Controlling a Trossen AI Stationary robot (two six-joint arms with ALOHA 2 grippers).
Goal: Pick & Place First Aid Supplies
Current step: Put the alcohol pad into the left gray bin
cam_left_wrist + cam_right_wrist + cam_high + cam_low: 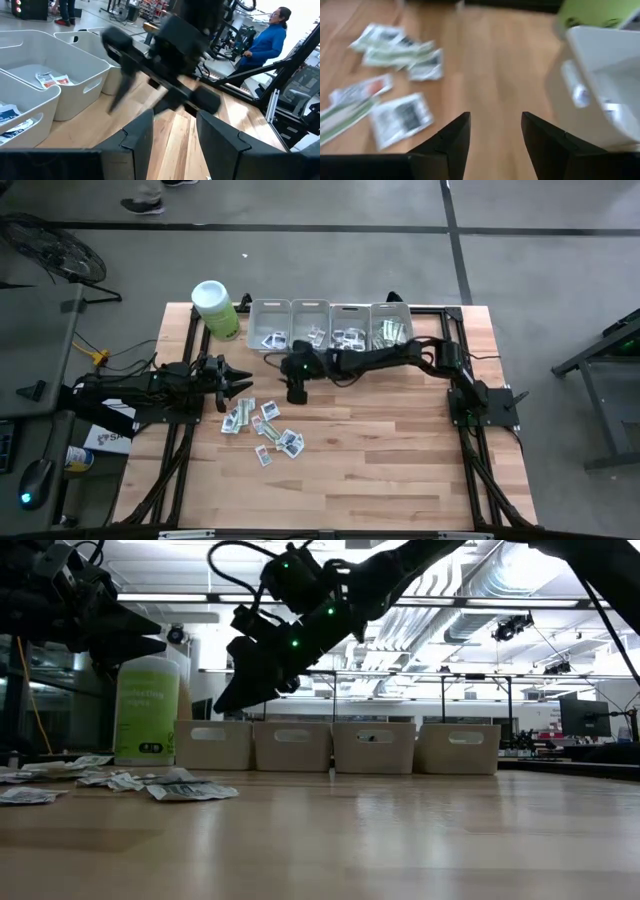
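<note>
My right gripper [296,393] hangs above the table [400,460], fingers [451,141] apart with bare wood between them, holding nothing. It sits just in front of the leftmost bin [269,325], reached in from the right side across the bin row. In the low view it [232,695] is well clear of the tabletop, pointing down and toward the packet pile.

Left gripper [243,384] hovers at the table's left, aimed at the right gripper; fingers [137,137] spread, empty. Its wrist view is filled mostly by the right arm's gripper [165,75].

Packets [265,425]: loose scatter on the wood just below and between both grippers, white squares mixed with green-and-white strips. Right wrist view shows them [395,116] lying flat ahead of my fingers, none touched. Low view puts the pile [120,782] on the left of the table.

Four grey bins in a row along the far edge; the others [310,323] [349,325] [391,323] each already hold some packets, as does the leftmost one. Green canister [215,310] stands upright just left of the leftmost bin.

A person in blue [262,42] stands in the room past the table.
</note>
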